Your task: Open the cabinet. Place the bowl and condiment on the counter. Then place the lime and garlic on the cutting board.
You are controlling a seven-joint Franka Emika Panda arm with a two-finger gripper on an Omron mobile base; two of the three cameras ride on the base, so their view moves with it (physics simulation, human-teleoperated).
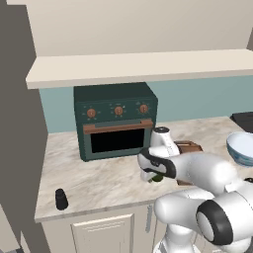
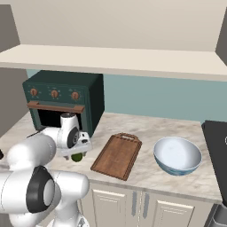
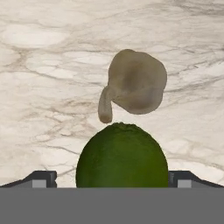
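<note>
My gripper points down at the counter and stands open, one dark fingertip on each side of the lime. There is a gap at the left fingertip, while the right one is close against the fruit. Just beyond the lime lies the tan-grey garlic. The lime peeks out under the hand, left of the cutting board. The bowl stands on the counter right of the board. Near the front left edge of the counter stands the black condiment. The cabinet's pale underside spans the top.
A dark green toaster oven stands at the back of the counter behind the hand. A black stovetop borders the counter on the right. A tall grey-brown panel rises along the left side. Small cream doors run below the counter.
</note>
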